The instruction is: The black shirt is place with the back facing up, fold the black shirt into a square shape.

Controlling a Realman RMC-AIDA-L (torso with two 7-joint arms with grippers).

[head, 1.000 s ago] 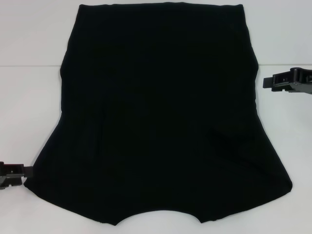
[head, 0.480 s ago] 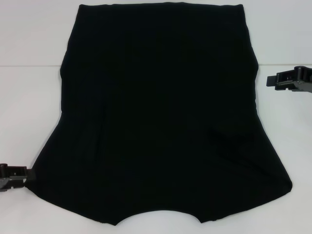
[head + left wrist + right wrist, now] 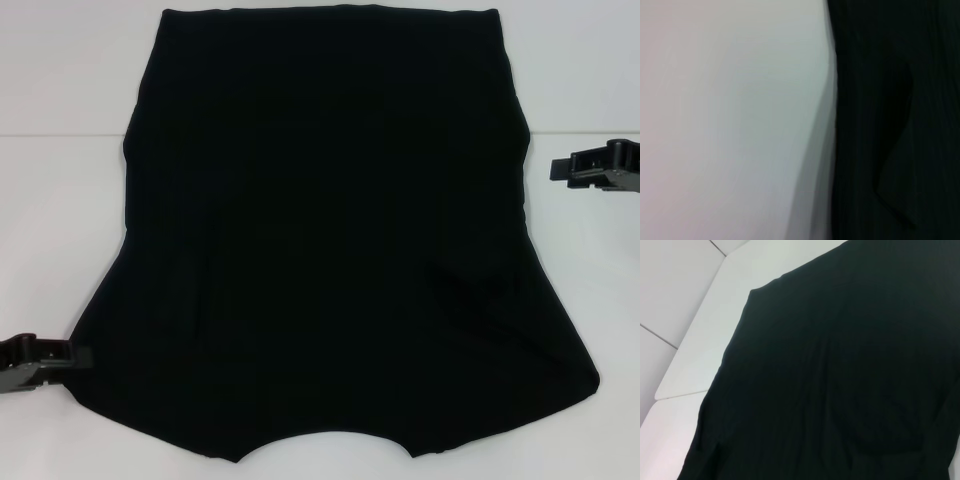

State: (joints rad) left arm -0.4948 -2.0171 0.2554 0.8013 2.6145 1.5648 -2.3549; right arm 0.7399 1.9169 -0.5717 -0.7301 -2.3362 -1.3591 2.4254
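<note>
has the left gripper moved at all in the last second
Yes. In the head view the left gripper has slid inward to the edge of the black shirt, at its near left sleeve corner. That corner has been pushed inward; the rest of the shirt hasn't shifted.

Plain black shirt [image 3: 325, 240] with no print, white table [image 3: 60, 90] under it, black left gripper [image 3: 45, 360], black right gripper [image 3: 595, 167]

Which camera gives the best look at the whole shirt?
The head view: the shirt lies spread out, nearly all in frame. The left wrist view shows only one edge; the right wrist view shows a large part, cropped.
</note>
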